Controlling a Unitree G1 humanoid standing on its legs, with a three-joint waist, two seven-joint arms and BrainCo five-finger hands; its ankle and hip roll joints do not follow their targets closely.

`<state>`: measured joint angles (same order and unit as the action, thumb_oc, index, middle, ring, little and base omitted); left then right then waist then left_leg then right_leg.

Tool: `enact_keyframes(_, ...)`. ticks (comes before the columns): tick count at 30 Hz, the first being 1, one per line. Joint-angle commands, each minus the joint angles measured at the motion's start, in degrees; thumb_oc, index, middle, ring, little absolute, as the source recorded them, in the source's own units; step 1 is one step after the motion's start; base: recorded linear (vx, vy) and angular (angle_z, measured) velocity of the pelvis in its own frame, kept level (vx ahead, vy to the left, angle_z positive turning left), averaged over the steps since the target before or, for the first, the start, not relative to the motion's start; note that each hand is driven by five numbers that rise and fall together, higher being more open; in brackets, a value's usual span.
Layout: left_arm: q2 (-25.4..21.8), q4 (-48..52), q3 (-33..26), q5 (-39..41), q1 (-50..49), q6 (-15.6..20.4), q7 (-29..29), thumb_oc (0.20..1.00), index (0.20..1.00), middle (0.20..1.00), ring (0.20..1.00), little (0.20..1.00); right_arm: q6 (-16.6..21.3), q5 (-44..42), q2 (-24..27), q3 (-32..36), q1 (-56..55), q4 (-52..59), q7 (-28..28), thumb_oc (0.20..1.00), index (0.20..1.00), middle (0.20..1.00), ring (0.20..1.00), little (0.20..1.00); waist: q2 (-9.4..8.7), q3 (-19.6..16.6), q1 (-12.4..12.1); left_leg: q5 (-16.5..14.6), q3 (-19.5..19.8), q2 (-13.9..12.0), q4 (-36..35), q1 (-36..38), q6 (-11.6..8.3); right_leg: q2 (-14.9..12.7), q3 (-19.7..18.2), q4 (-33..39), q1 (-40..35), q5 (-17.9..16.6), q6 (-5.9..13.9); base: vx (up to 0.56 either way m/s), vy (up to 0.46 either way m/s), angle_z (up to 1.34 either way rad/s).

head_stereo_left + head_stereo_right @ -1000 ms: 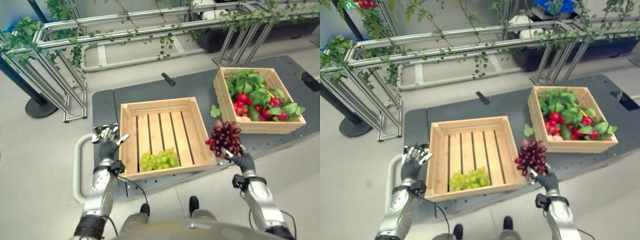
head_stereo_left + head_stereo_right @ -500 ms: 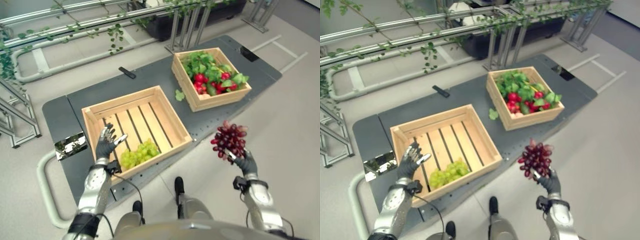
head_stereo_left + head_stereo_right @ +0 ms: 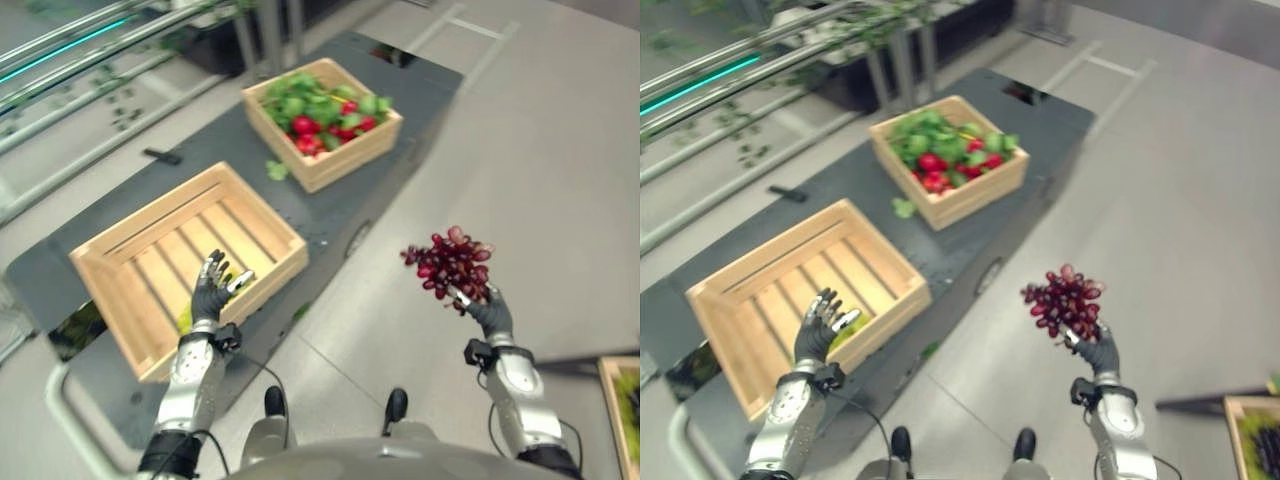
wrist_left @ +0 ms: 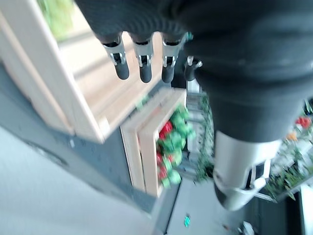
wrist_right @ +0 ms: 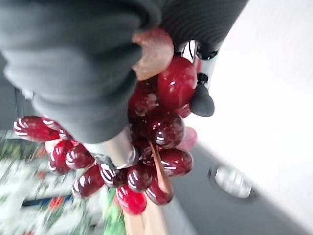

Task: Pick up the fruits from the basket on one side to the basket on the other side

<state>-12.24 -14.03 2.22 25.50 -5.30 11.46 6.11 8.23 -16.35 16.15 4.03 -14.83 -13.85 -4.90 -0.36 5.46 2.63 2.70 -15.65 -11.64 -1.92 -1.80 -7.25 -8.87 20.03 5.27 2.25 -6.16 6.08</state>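
Right hand (image 3: 489, 312) curled round base of red grape bunch (image 3: 448, 262), held up over bare floor, well clear of grey platform (image 3: 420, 85). Bunch points toward platform from palm; long axis roughly level. Corner of another wooden crate (image 3: 620, 410) at lower right edge, on robot's right, nearer right hand than either crate on platform; likely the drop target. Left hand (image 3: 211, 291) raised over near wall of slatted crate (image 3: 150, 262), fingers straight, holding nothing. Full produce crate (image 3: 322, 120) further along platform.

Right eye view: same layout; dark fruit inside corner crate (image 3: 1252, 440); green grapes (image 3: 845, 330) glimpsed just behind left hand.

Left wrist view: fingertips (image 4: 142, 73) extended, unloaded, over crate wall.

Right wrist view: red grapes (image 5: 146, 142) pressed against palm, thumb (image 5: 201, 100) clamped alongside.
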Motion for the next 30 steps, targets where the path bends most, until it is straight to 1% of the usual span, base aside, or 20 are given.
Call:
enact_keyframes(1,-4.0,3.82,-1.28,-0.67,-0.08,2.3,-0.39,1.0,1.0,1.0,1.0,1.0,3.3,0.53,0.03,2.43,3.04,6.22,0.34,0.2,0.2,0.2,0.2,0.2,-1.52,-1.69,-0.86,-2.03,-2.97,2.64,3.46,-2.75,3.45,-3.07,-1.2,-5.56,-3.99,9.43,4.26,-0.02,-0.236,-0.17)
enact_keyframes(2,-3.97,3.92,-1.27,-0.55,-0.09,2.31,-0.4,1.0,1.0,1.0,1.0,1.0,3.48,0.33,0.13,2.37,3.04,6.44,0.32,0.2,0.2,0.2,0.2,0.2,-1.25,-1.5,-0.46,-1.17,-3.13,1.45,3.75,-2.64,2.83,-1.9,-1.92,-5.16,-4.01,10.0,3.78,-0.01,-0.178,-0.21)
enact_keyframes(3,-3.95,3.91,-1.28,-0.55,-0.09,2.31,-0.41,1.0,1.0,1.0,1.0,1.0,3.47,0.32,0.14,2.37,3.04,6.45,0.31,0.2,0.2,0.2,0.2,0.2,-1.19,-1.46,-0.51,-1.15,-3.17,1.33,3.76,-2.59,2.74,-1.79,-1.97,-5.14,-4.03,9.99,3.7,-0.04,-0.22,-0.28)
enact_keyframes(4,-3.95,4.07,-1.47,-0.16,-0.14,2.4,-0.5,1.0,1.0,1.0,1.0,1.0,3.59,0.13,0.77,2.33,3.13,6.76,0.47,0.2,0.2,0.2,0.2,0.2,-0.7,-0.91,0.05,-0.22,-3.65,-0.17,4.01,-2.42,1.94,-0.04,-2.98,-4.1,-4.13,10.49,2.89,-0.05,-0.208,-0.29)
enact_keyframes(7,-3.76,4.11,-1.35,0.0,0.12,2.46,-0.39,1.0,1.0,1.0,1.0,1.0,3.88,-0.2,1.28,2.47,3.15,7.15,0.35,0.2,0.2,0.2,0.2,0.2,-0.28,-0.08,0.53,0.66,-2.9,-1.64,4.49,-2.34,0.96,2.43,-4.43,-2.72,-4.7,10.86,1.89,-0.03,-0.204,-0.31)
enact_keyframes(8,-3.44,4.07,-1.14,0.25,0.43,2.5,-0.46,1.0,1.0,1.0,1.0,1.0,4.14,-0.62,1.89,2.8,3.19,7.39,0.36,0.2,0.2,0.2,0.2,0.2,-0.04,1.01,1.18,-0.19,-1.22,-2.1,6.86,-2.74,0.87,4.09,-5.79,-2.15,-5.02,11.17,0.9,-0.04,-0.316,-0.39)
enact_keyframes(11,-2.82,3.79,-0.58,0.88,1.47,2.66,-0.57,1.0,1.0,1.0,1.0,1.0,4.74,-1.01,2.68,3.45,3.61,6.85,-0.13,0.2,0.2,0.2,0.2,0.2,-0.26,2.98,1.48,-2.35,4.95,-1.06,12.27,-4.72,1.27,5.64,-7.97,-2.23,-5.22,11.79,-0.77,-0.03,-0.247,-0.38)
enact_keyframes(12,-2.79,3.73,-0.39,1.1,1.68,2.59,-0.69,1.0,1.0,1.0,1.0,1.0,4.84,-1.07,2.92,3.47,3.76,6.52,-0.15,0.2,0.2,0.2,0.2,0.2,-0.5,3.22,1.36,-2.41,7.32,-0.9,13.87,-6.0,1.51,5.96,-8.65,-2.02,-5.01,11.57,-1.16,0.03,-0.193,-0.41)
enact_keyframes(13,-2.7,3.77,-0.29,1.32,1.73,2.71,-0.47,1.0,1.0,1.0,1.0,1.0,4.9,-0.78,3.22,3.39,3.79,6.12,-0.37,0.2,0.2,0.2,0.2,0.2,-0.85,3.92,0.95,-3.03,10.76,0.22,16.75,-6.91,1.65,6.19,-10.08,-2.22,-5.1,11.66,-1.55,0.0,-0.196,-0.6)
enact_keyframes(14,-2.5,3.81,-0.4,1.37,1.81,2.65,-0.58,1.0,1.0,1.0,1.0,1.0,4.89,-0.38,3.63,3.3,4.16,5.67,-0.61,0.2,0.2,0.2,0.2,0.2,-1.23,4.47,0.1,-4.57,14.89,4.12,19.76,-8.76,2.32,6.21,-11.43,-2.21,-4.99,11.56,-2.05,-0.02,-0.128,-0.53)
enact_keyframes(15,-2.52,3.8,-0.42,1.37,1.88,2.65,-0.58,1.0,1.0,1.0,1.0,1.0,4.9,-0.38,3.61,3.31,4.23,5.65,-0.61,0.2,0.2,0.2,0.2,0.2,-1.25,4.38,0.21,-4.38,14.99,4.22,19.86,-9.11,2.4,6.13,-11.32,-2.21,-4.76,11.43,-2.02,0.0,-0.166,-0.75)
enact_keyframes(16,-2.05,3.86,-0.75,1.67,1.89,2.67,-0.8,1.0,1.0,1.0,1.0,1.0,4.75,-0.1,3.84,3.22,5.18,4.63,-0.65,0.2,0.2,0.2,0.2,0.2,-1.65,4.98,-0.91,-7.66,18.77,10.72,21.49,-12.39,4.19,6.87,-14.34,-1.89,-5.02,11.37,-2.35,0.04,-0.143,-0.64)
enact_keyframes(17,-1.78,3.77,-0.7,1.66,2.0,2.51,-0.59,1.0,1.0,1.0,1.0,1.0,4.71,0.07,3.64,3.28,5.55,4.29,-0.85,0.2,0.2,0.2,0.2,0.2,-1.48,4.91,-0.98,-7.27,19.3,12.14,20.68,-13.36,4.55,7.53,-15.54,-1.58,-5.08,11.26,-2.43,0.08,-0.145,-0.97)
enact_keyframes(19,-1.72,3.35,-0.53,1.5,2.15,2.56,-0.46,1.0,1.0,1.0,1.0,1.0,4.71,0.13,3.65,3.51,5.97,3.62,-1.06,0.2,0.2,0.2,0.2,0.2,-0.77,4.76,-1.19,-6.11,19.91,13.05,18.32,-14.22,4.73,8.26,-17.44,-1.36,-5.33,11.53,-2.63,0.1,0.002,-0.87)
enact_keyframes(23,-1.41,2.55,0.38,1.45,2.83,2.85,0.58,1.0,1.0,1.0,1.0,1.0,5.08,0.38,4.23,2.81,7.4,1.67,-2.34,0.2,0.2,0.2,0.2,0.2,0.59,5.05,-2.77,1.54,22.44,14.98,8.79,-18.22,4.0,10.59,-21.01,-0.7,-6.56,12.47,-3.18,0.19,0.031,-0.79)
enact_keyframes(25,-1.27,2.42,0.61,1.6,2.93,3.05,1.04,1.0,1.0,1.0,1.0,1.0,5.22,0.03,4.5,2.56,8.15,1.03,-2.88,0.2,0.2,0.2,0.2,0.2,1.04,5.44,-3.42,3.86,23.88,14.83,3.97,-19.67,3.32,11.79,-23.33,-0.38,-7.72,13.67,-3.43,0.23,0.035,-0.98)
enact_keyframes(27,-1.25,2.08,0.81,1.07,3.47,3.23,1.83,1.0,1.0,1.0,1.0,1.0,5.37,-0.12,4.54,2.9,9.08,0.13,-3.86,0.2,0.2,0.2,0.2,0.2,1.04,5.4,-3.75,5.77,22.25,14.32,3.36,-20.64,2.62,11.75,-24.82,-0.47,-9.09,14.77,-3.49,0.26,0.119,-0.31)
enact_keyframes(28,-1.15,1.6,1.57,1.48,3.42,3.28,2.27,1.0,1.0,1.0,1.0,1.0,5.08,-0.27,3.72,2.44,9.12,-0.45,-4.21,0.2,0.2,0.2,0.2,0.2,1.45,4.36,-3.47,6.36,21.39,13.28,2.65,-18.77,3.59,10.99,-25.17,-1.01,-10.7,16.37,-2.78,0.24,0.153,-0.06)
enact_keyframes(29,-1.15,1.54,1.63,1.48,3.43,3.33,2.3,1.0,1.0,1.0,1.0,1.0,5.08,-0.27,3.71,2.46,9.06,-0.43,-4.22,0.2,0.2,0.2,0.2,0.2,1.37,4.4,-3.52,6.59,21.33,13.34,2.2,-18.44,3.6,10.89,-25.18,-0.99,-10.82,16.41,-2.76,0.29,0.236,-0.4)
enact_keyframes(30,-1.07,1.76,1.96,1.67,4.0,3.59,3.06,1.0,1.0,1.0,1.0,1.0,4.9,-0.54,3.21,2.42,9.15,-1.11,-4.29,0.2,0.2,0.2,0.2,0.2,0.94,2.89,-3.0,5.62,19.84,13.65,2.07,-16.79,4.63,8.99,-25.0,-3.36,-10.72,18.21,-1.95,0.15,0.122,-0.5)
